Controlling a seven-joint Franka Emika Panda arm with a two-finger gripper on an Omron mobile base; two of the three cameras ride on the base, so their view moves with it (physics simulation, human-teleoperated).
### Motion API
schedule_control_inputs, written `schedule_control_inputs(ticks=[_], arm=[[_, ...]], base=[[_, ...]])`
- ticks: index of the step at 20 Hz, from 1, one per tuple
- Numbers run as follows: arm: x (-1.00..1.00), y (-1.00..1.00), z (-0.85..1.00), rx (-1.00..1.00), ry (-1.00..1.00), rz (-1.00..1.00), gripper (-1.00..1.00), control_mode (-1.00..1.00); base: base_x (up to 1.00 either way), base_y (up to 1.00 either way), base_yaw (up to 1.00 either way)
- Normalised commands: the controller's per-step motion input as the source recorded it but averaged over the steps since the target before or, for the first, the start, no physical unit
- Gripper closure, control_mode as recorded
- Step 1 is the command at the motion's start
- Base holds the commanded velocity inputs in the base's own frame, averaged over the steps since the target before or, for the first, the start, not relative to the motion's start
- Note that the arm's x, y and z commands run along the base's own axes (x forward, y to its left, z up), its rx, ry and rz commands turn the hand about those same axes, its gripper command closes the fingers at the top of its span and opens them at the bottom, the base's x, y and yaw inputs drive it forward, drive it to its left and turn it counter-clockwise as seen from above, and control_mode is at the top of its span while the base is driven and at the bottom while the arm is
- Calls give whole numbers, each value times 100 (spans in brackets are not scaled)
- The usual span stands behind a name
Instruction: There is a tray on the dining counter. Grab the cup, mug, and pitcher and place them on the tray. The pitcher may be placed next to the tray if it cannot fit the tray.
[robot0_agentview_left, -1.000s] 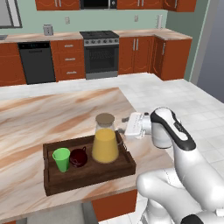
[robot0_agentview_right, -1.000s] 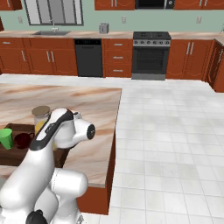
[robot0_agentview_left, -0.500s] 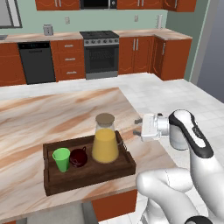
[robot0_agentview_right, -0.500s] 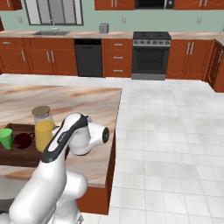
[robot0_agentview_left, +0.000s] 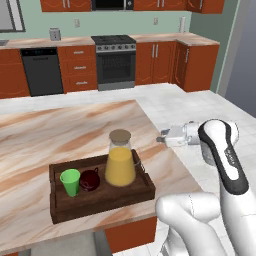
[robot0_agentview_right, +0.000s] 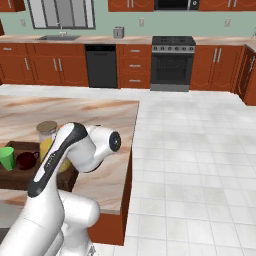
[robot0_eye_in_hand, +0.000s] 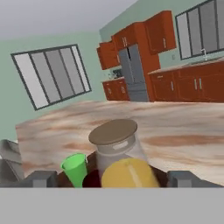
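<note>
The gripper stood wide open and empty, above the counter's right part. The pitcher, mug and cup sat in the tray, left of the gripper and lower.

Green walls, red-brown cabinets, white tile floor, blk stove.

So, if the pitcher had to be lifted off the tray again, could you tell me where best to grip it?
Probably around the narrow neck just under the tan lid of the pitcher, coming in level from the open hand's side; the cup and mug crowd its far side, and the base looks too wide.
</note>
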Motion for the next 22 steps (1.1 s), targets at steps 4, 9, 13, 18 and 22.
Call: schedule_control_inputs(ticks=[4,9,13,18,22], arm=[[-38,0,9,-5,20,-22,-100,-100],[-47,-9,0,-9,14,-21,-100,-100],[-51,-27,6,-5,10,-24,-100,-100],[-57,-47,1,-2,9,-28,-100,-100],[-56,-42,0,-3,6,-30,-100,-100]], base=[[0,0,0],[0,0,0],[0,0,0],[0,0,0],[0,0,0]])
